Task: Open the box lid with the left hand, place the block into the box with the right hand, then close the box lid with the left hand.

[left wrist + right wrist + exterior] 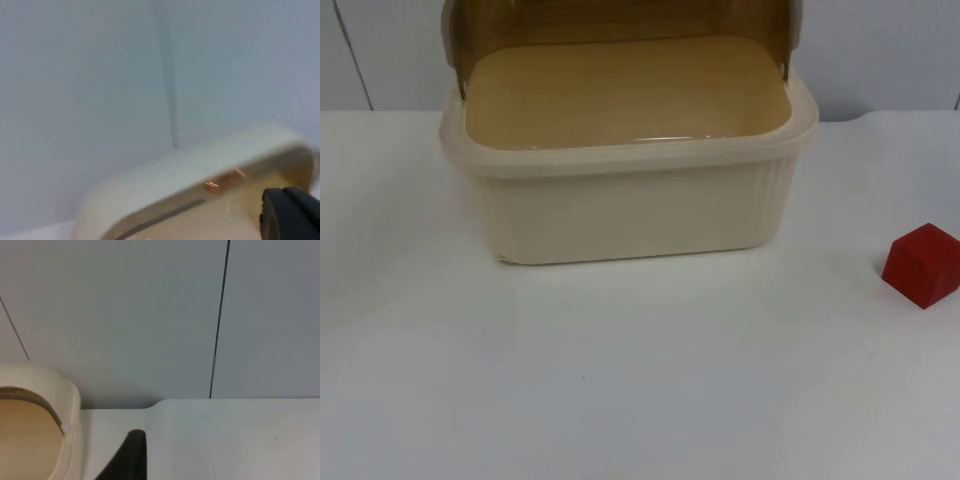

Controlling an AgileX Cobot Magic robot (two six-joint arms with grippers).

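Note:
The cream ribbed box (630, 215) stands at the back middle of the table. Its brown see-through lid (620, 20) is swung up and back, so the tan inside floor (620, 90) lies bare with nothing on it. A red block (923, 264) rests on the table near the right edge, well apart from the box. My left gripper (292, 215) hovers close to a cream rim of the box (200, 167), blurred by motion. My right gripper (131, 457) is low over the table beside a rounded corner of the box (67, 405), facing the wall.
A grey partition wall (880, 50) closes the table behind the box. White table top (640, 380) stretches in front of the box and out to the block.

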